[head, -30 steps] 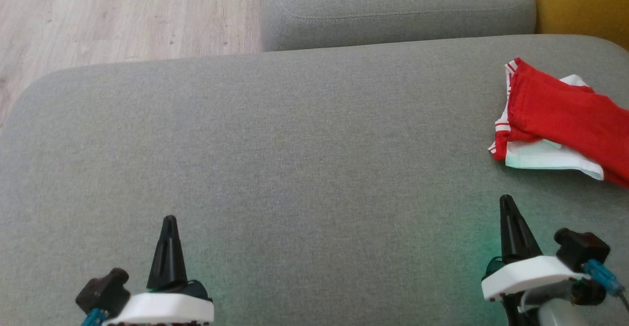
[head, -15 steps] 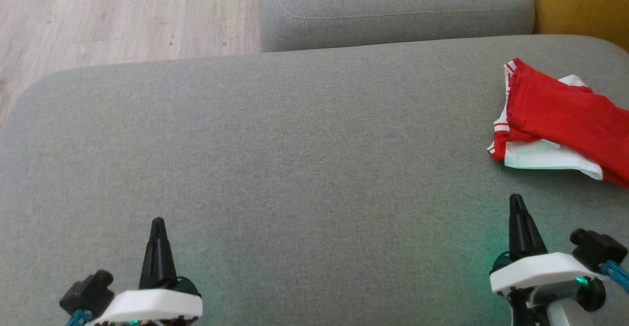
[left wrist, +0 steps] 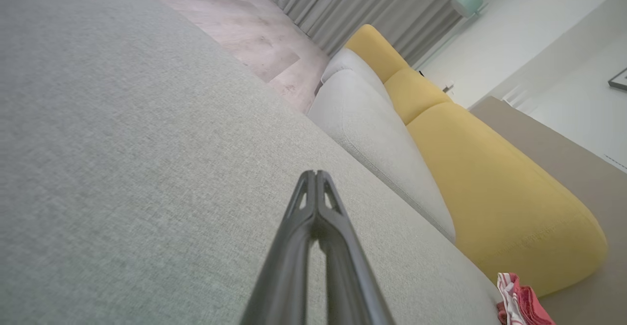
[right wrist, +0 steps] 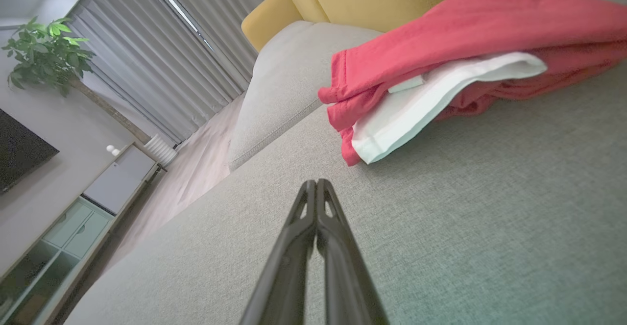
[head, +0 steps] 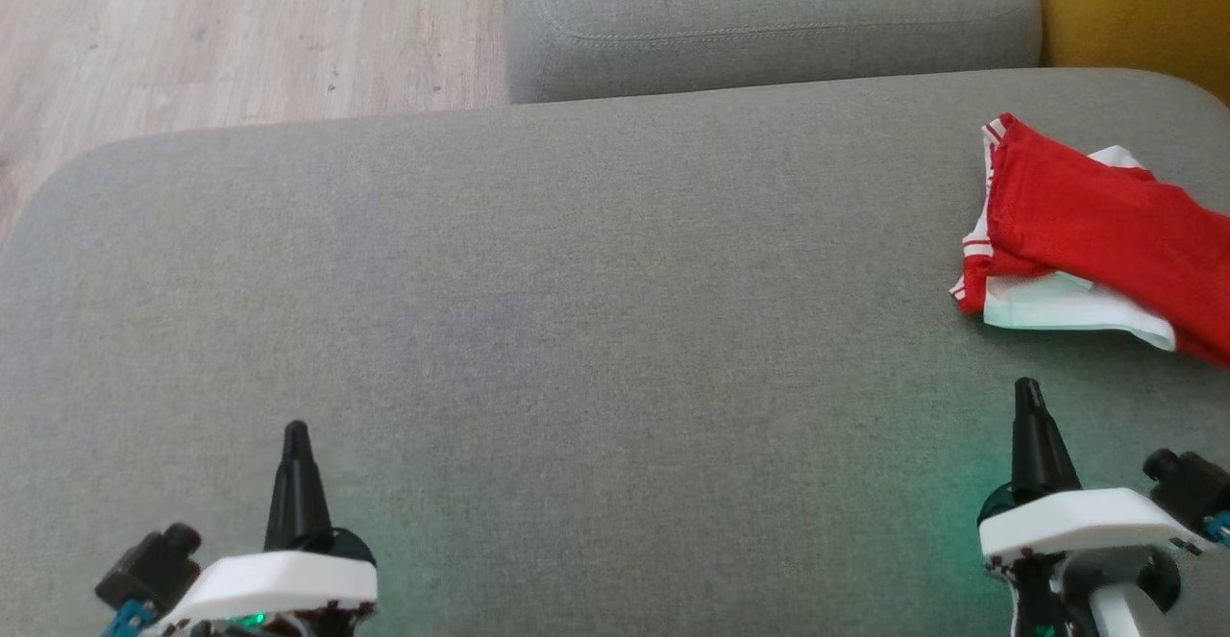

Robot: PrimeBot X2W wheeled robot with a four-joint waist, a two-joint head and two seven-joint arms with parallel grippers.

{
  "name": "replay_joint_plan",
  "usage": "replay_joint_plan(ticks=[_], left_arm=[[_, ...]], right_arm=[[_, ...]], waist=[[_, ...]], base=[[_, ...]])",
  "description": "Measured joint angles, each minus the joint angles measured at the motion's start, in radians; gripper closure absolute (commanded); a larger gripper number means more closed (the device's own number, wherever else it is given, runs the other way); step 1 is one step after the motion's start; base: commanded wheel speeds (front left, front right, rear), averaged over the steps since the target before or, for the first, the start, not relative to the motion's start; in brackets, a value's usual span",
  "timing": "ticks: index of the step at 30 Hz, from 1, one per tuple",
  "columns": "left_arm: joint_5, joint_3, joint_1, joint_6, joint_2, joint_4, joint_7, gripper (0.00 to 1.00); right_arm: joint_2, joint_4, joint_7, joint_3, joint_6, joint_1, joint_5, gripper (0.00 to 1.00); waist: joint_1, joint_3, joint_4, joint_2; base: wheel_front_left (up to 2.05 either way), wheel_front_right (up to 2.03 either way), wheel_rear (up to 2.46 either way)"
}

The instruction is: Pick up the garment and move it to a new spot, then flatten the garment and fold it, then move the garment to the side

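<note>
Noted at 3 o'clock in head view: red garment (head: 1086, 229) with white trim, lying loosely folded on grey seat cushion (head: 577, 281), cut off by the picture's right edge. White layer poking out under the red along the 6 o'clock side; striped red-and-white edge at the 9 o'clock end. At 7 o'clock, left gripper (head: 296, 428), fingers pressed together to one dark point, holding nothing, over bare fabric (contact with cushion not determinable). At 5 o'clock, right gripper (head: 1028, 385), likewise closed and empty, tip near garment's near edge but apart from it. On fabric beside each gripper's base, faint green glow (head: 947, 483). Seen from right wrist: garment at 1 o'clock, just beyond the closed fingertips, not touching. Seen from left wrist: garment small at 5 o'clock, well apart. At 12 o'clock in head view, second grey cushion (head: 769, 12), butted against the seat; at 1 o'clock, yellow cushion (head: 1134, 3); at 11 o'clock, pale wood floor (head: 240, 32).
</note>
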Motion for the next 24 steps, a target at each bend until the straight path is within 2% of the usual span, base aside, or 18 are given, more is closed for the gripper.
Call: replay_joint_plan(ticks=[24], left_arm=[[-0.231, 0.052, -0.019, -0.003, 0.0, 0.0, 0.074, 1.0]], right_arm=[[0.0, -0.024, 0.072, -0.029, 0.0, -0.002, 0.288, 1.0]], waist=[[0.0, -0.004, -0.004, 0.0]], base=[[0.0, 0.0, 0.0]])
